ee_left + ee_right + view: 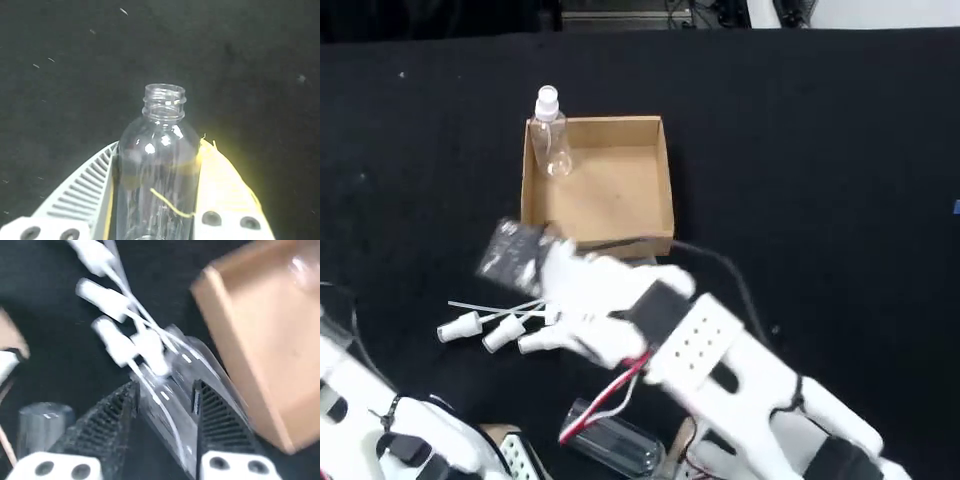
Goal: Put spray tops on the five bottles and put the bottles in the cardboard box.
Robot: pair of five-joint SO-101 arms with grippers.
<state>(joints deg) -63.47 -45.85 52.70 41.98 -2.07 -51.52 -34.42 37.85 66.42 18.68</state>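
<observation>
Clear uncapped plastic bottle (160, 125) is sitting pinched in left pincer (160, 145). Right pincer (165, 385), empty above other clear bottles (172, 412), is risking scattering white spray tops (502, 333) at brown cardboard box's (665, 180) seven o'clock.

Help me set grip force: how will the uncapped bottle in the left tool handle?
The uncapped bottle looks empty and made of clear plastic: probably light, and it may flex if the left tool squeezes hard. Its smooth round wall could slip or twist during capping.

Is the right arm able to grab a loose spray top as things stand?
Probably yes: the right claw is empty, with nothing between its fingers, and the loose spray tops lie just ahead, unobstructed.
</observation>
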